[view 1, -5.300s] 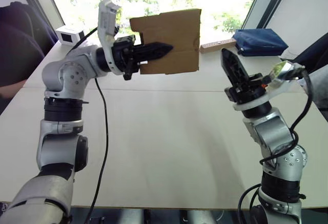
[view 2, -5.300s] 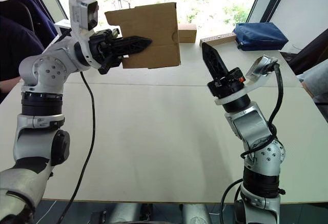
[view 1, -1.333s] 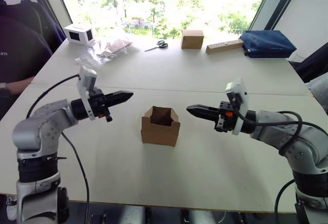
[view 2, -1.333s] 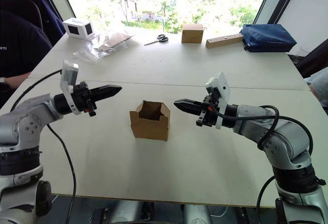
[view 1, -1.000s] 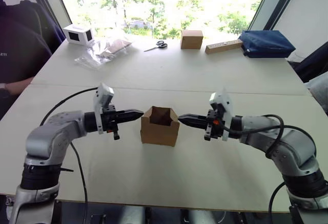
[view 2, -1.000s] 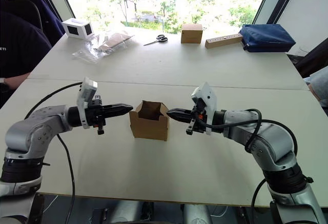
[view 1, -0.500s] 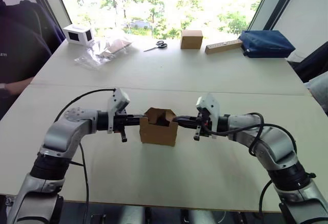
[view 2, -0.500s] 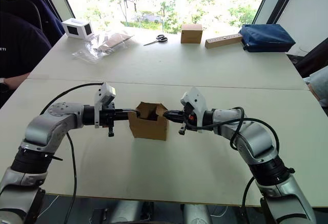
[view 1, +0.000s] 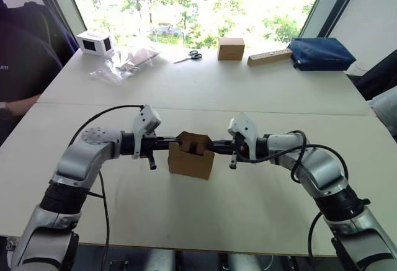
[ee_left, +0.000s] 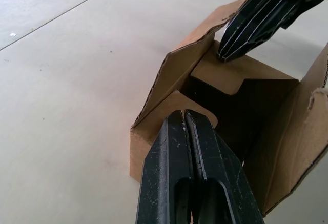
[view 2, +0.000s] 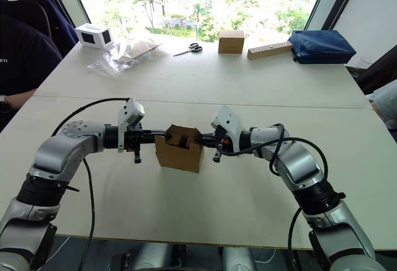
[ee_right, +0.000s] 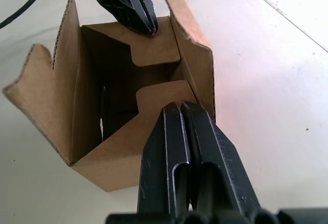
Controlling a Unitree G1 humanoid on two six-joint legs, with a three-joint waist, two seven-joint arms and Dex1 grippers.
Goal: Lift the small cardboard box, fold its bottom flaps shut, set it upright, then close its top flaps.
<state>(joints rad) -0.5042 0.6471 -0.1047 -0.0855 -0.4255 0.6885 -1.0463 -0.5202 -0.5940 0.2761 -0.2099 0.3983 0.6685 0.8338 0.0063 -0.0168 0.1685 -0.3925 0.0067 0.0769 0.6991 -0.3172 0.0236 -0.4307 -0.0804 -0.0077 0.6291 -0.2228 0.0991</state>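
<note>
Silver jointed arms, black cables, white wrist cameras, ribbed black pincers

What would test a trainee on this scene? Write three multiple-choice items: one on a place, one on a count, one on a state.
1. Where do the scissors lie?
A. Inside the small cardboard box
B. Between the clear plastic bag and the far cardboard cube
C. On a blue bag

2. How many brown cardboard boxes are there?
A. One
B. Two
C. Four

3. What state is the small cardboard box's top in?
A. Taped shut
B. Open, two top flaps bent inward
C. Crushed flat

Key:
1 B: the scissors sit at the far side between those two.
2 B: the near box plus the far cube.
3 B: the left gripper and right gripper, both shut, each press a flap over the open cavity.
</note>
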